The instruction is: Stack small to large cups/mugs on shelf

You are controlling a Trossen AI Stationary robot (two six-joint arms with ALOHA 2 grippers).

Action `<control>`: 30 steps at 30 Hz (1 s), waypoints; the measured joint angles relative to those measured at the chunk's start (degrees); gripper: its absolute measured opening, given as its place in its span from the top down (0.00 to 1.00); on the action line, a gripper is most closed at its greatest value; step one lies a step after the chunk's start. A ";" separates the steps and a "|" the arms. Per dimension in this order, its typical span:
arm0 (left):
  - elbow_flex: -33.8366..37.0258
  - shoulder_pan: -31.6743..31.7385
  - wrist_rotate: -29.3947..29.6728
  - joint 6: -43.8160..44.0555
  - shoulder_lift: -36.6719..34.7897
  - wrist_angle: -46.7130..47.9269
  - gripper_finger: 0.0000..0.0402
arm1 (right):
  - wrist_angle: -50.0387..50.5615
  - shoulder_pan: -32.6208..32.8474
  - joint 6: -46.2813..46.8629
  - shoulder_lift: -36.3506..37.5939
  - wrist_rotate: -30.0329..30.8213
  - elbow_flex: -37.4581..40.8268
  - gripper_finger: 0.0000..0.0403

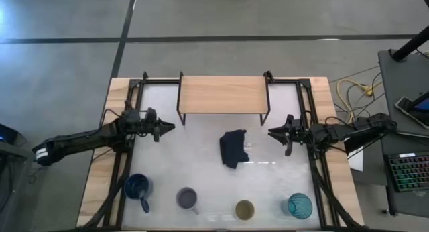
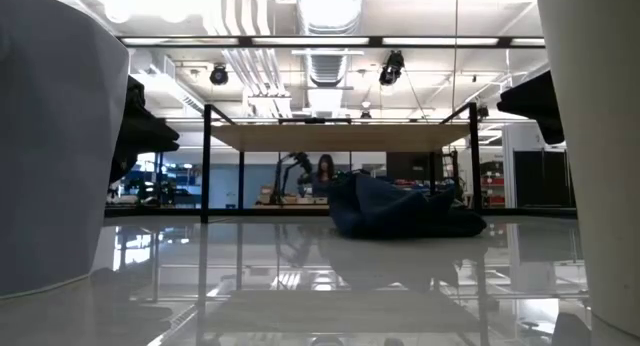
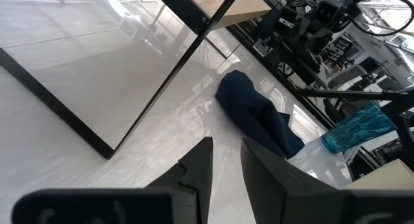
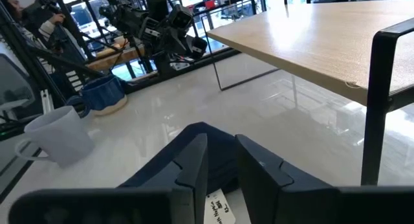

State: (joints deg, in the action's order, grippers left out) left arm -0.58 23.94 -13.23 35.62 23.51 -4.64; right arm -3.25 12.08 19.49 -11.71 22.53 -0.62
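Observation:
The light-wood shelf (image 1: 221, 94) stands on thin black legs at the table's far side. Four vessels stand in a row along the near edge: dark blue mug (image 1: 137, 187), grey-lavender mug (image 1: 187, 198), beige cup (image 1: 244, 209) and translucent teal mug (image 1: 299, 206). My left gripper (image 1: 171, 128) hovers slightly open off the shelf's left front leg. My right gripper (image 1: 271, 132) hovers slightly open off the right front leg. Both point inward at each other, far from the cups. The right wrist view shows the blue mug (image 4: 103, 94) and grey mug (image 4: 58, 136); the left wrist view shows the teal mug (image 3: 359, 127).
A crumpled dark navy cloth (image 1: 232, 148) lies on the white tabletop between the two grippers, in front of the shelf. Black frame rails (image 1: 120, 158) run along both table sides. In the low view the grey mug (image 2: 50, 136) and beige cup (image 2: 600, 136) loom at either side.

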 joint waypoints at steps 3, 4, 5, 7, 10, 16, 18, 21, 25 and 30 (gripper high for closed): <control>0.01 0.00 0.01 0.00 0.00 0.00 0.83 | -0.29 0.00 -0.02 -0.02 0.02 0.01 0.81; 0.00 0.00 0.00 0.00 -0.01 0.00 0.83 | -1.26 -0.01 -0.05 -0.02 0.03 0.00 0.80; 0.01 -0.01 0.02 0.00 0.00 0.00 0.83 | -2.96 -0.09 -0.16 -0.02 0.06 0.00 0.80; 0.00 0.00 0.00 0.00 -0.01 0.00 0.83 | -6.90 -0.09 0.73 0.00 -0.41 0.00 0.80; 0.00 0.00 0.00 0.00 0.00 0.00 0.83 | -15.90 -0.09 3.65 -0.02 -1.79 0.01 0.80; 0.00 0.00 0.00 0.00 0.00 0.00 0.83 | -24.13 -0.09 9.34 0.03 -2.05 -0.09 0.82; 0.00 -0.02 0.00 0.00 -0.01 0.00 0.83 | -23.89 -0.09 21.89 0.37 -2.38 -0.29 0.82; 0.00 -0.02 0.00 0.00 0.00 -0.01 0.83 | -23.09 -0.09 35.94 -0.31 1.16 -1.09 0.82; 0.00 0.00 0.03 -3.09 -0.01 -0.02 0.83 | -26.74 -0.14 47.79 -1.40 9.84 -2.54 0.82; 0.00 -0.01 0.04 -8.59 0.00 -0.91 0.83 | -27.48 -0.40 39.63 -5.76 30.60 -7.30 0.81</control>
State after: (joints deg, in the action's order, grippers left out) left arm -0.58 23.93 -13.19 27.03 23.51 -5.55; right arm -30.72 11.67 59.12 -17.47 53.13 -7.93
